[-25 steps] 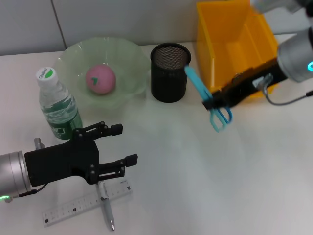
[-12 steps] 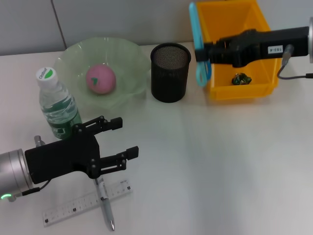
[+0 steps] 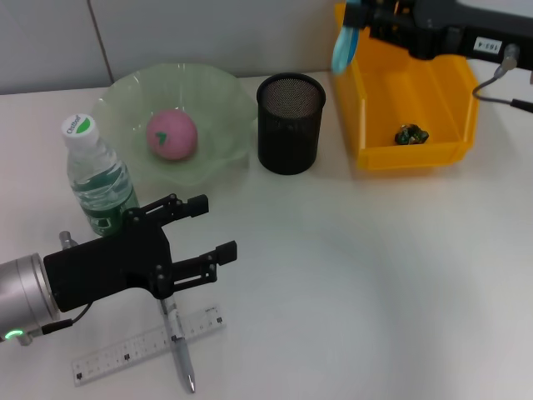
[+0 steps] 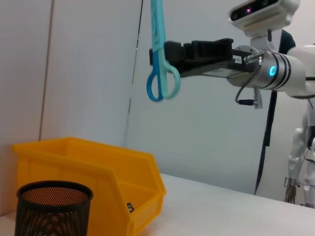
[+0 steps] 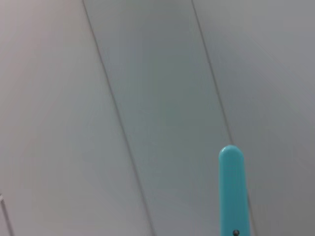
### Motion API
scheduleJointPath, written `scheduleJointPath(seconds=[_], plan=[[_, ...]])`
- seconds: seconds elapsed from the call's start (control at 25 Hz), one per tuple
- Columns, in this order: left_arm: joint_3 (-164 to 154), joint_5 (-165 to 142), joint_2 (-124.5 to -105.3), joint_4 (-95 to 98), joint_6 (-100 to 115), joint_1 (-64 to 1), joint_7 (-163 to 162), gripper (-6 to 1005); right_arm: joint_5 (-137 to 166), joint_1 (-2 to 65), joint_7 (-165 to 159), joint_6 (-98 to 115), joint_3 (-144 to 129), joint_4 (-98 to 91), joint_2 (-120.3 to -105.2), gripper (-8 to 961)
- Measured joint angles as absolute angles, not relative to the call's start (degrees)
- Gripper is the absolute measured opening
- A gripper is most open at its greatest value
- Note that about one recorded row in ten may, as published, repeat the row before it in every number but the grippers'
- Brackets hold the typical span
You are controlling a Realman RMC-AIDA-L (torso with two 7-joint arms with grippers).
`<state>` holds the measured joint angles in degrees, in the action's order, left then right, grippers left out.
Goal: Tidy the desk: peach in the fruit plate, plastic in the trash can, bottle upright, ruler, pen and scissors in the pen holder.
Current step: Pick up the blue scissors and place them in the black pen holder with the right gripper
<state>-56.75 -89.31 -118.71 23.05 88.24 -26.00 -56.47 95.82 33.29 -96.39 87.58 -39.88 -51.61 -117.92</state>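
Near edge: I see ruler [image 3: 148,344] and pen [image 3: 179,351] crossed on the white desk [image 3: 350,275].
Left gripper [image 3: 206,235]: fingers spread, empty, hovering above the pen.
Mid desk: bottle [image 3: 97,178] upright; peach [image 3: 171,133] in plate [image 3: 218,100]; pen holder [image 3: 289,122].
Far: plastic [image 3: 410,133] inside bin [image 3: 364,117].
Right gripper [image 3: 364,18]: clamped on scissors [image 3: 344,42], raised high, handles down.

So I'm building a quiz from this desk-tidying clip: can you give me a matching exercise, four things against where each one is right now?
Things:
1. peach
2. scissors
3. pen
4. crumpled plastic

Places:
A. in the yellow bin
B. lying across the ruler on the table
C. in the green plate
D. held in the air by the right gripper

Pairs: 1-C, 2-D, 3-B, 4-A
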Motion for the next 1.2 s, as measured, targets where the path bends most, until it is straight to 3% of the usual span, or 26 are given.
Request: scheduleJointPath(seconds=[0.84, 1.2], plan=[[-56.6, -87.27, -118.8, 20.21, 84.67, -26.0, -54.66, 799, 92.79, 31.07, -53.93, 72.2, -40.16, -55.25, -119.11, 236], [-57.03, -87.27, -118.85, 20.17, 84.73, -25.64, -52.78, 799, 90.33, 30.76, -40.75, 72.41, -41.17, -55.51, -118.97, 235]])
